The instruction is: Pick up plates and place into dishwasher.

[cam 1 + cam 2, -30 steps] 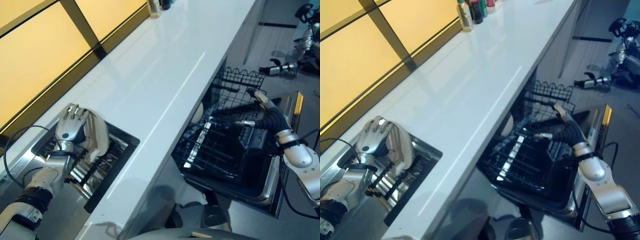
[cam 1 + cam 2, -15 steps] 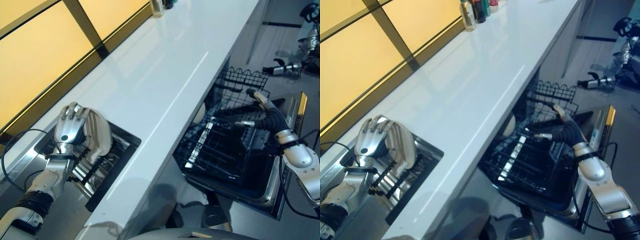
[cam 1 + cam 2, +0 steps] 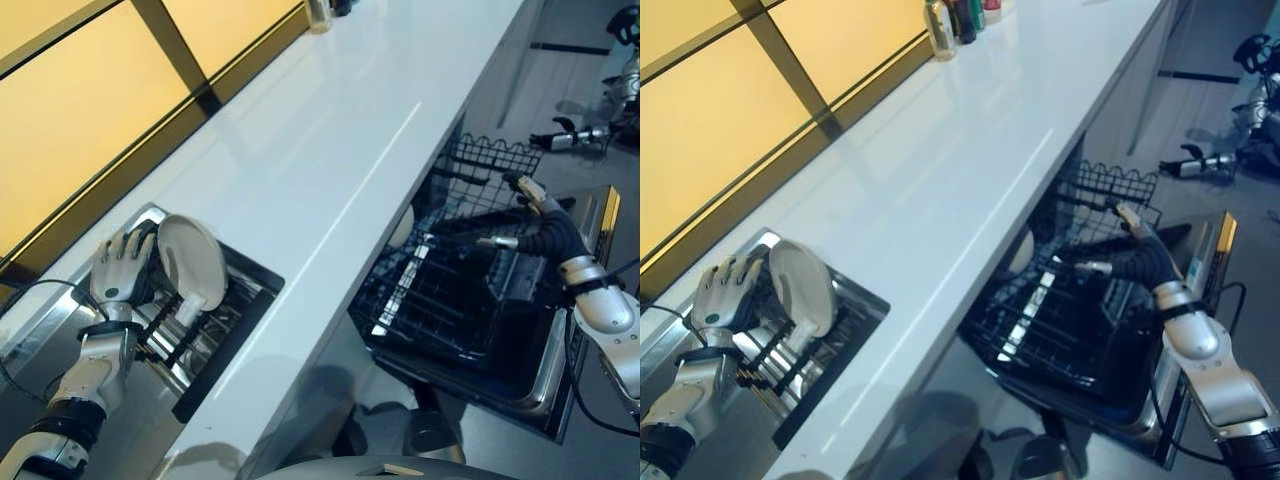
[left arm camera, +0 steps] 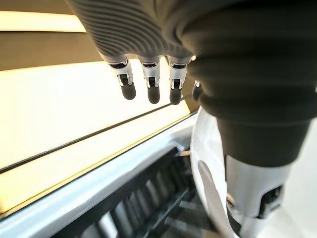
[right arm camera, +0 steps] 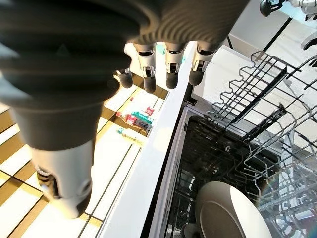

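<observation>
— Where is the plate right now?

— A white plate (image 3: 192, 262) stands on edge in the dark drying rack (image 3: 205, 325) sunk into the near end of the long white desk (image 3: 340, 150). The robot's left hand (image 3: 120, 270) sits just beside it, on the window side, fingers (image 4: 148, 82) straight and spread, thumb alongside the plate's rim. The fingers are released, not wrapped round anything.

— And the other arm?

— The right hand (image 3: 528, 208) hovers over the open dishwasher (image 3: 570, 330), above the pulled-out lower rack (image 3: 440, 300). Its fingers (image 5: 168, 67) hang loose and apart, holding nothing.

— Anything loaded already?

— One white plate (image 5: 230, 210) stands upright among the tines of the black wire rack, seen from the right wrist view. Its pale edge also peeks out under the desk's front lip (image 3: 402, 226). An upper wire basket (image 3: 485, 160) juts out behind the right hand.

— What else is around?

— Bottles (image 3: 960, 18) stand at the far end of the desk, against the yellow-lit window panels (image 3: 70, 110) with their dark frame.
</observation>
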Tool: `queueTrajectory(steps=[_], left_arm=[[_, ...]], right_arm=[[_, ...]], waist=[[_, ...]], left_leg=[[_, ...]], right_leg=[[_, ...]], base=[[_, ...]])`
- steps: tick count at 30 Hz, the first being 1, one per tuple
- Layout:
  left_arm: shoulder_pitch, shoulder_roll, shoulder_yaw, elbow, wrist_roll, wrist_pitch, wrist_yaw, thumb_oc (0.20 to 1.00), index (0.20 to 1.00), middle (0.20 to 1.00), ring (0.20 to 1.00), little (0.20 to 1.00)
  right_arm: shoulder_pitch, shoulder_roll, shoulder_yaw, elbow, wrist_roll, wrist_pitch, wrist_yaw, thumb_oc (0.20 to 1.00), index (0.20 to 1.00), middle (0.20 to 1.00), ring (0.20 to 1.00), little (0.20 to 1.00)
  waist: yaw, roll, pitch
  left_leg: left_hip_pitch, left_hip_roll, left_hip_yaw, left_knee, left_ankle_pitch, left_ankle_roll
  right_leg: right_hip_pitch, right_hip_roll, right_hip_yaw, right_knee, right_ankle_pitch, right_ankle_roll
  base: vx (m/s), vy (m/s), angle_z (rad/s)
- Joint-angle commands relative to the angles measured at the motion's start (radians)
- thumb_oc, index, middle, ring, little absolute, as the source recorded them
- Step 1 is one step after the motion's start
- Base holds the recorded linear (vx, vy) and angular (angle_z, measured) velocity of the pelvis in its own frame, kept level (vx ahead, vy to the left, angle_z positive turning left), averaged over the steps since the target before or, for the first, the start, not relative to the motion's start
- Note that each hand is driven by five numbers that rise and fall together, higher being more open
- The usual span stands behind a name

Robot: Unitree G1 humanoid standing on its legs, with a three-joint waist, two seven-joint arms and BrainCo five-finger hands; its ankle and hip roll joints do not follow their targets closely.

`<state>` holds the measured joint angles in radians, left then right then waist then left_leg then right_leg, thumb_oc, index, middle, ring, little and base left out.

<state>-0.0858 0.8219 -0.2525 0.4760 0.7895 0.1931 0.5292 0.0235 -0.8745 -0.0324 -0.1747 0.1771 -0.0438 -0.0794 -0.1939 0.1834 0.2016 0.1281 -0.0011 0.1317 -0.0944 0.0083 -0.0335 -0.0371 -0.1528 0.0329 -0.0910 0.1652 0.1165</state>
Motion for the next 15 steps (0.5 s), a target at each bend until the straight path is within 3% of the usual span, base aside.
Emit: queueTrajectory(steps=[1,7,15], left_arm=[[-0.034,0.096,0.077,-0.01,-0.032,0.013,0.043,1.0,1.0,1.0,1.0,1.0],[-0.071,0.103,0.068,-0.046,-0.007,-0.037,0.148,1.0,1.0,1.0,1.0,1.0],[-0.129,0.105,0.037,-0.022,-0.028,0.018,0.247,1.0,1.0,1.0,1.0,1.0]], right_arm=[[-0.017,0.003,-0.033,-0.048,0.003,-0.034,-0.012,1.0,1.0,1.0,1.0,1.0],[-0.021,0.001,-0.022,-0.042,-0.004,-0.032,-0.015,1.0,1.0,1.0,1.0,1.0],[-0.024,-0.008,-0.013,-0.02,-0.004,-0.049,-0.023,1.0,1.0,1.0,1.0,1.0]], waist=[[0.043,-0.045,-0.051],[0.036,-0.039,-0.047],[0.016,-0.038,-0.05]], left_leg=[[-0.061,-0.033,-0.002,0.026,-0.034,0.027],[-0.065,-0.032,0.0,0.02,-0.029,0.024],[-0.069,-0.033,0.015,0.012,-0.028,0.023]], right_leg=[[-0.024,-0.055,0.01,0.153,-0.163,0.051],[-0.034,-0.055,0.013,0.158,-0.164,0.05],[-0.045,-0.052,0.031,0.148,-0.155,0.053]], base=[[0.0,0.0,0.0],[-0.01,0.014,0.06],[0.0,-0.002,-0.01]])
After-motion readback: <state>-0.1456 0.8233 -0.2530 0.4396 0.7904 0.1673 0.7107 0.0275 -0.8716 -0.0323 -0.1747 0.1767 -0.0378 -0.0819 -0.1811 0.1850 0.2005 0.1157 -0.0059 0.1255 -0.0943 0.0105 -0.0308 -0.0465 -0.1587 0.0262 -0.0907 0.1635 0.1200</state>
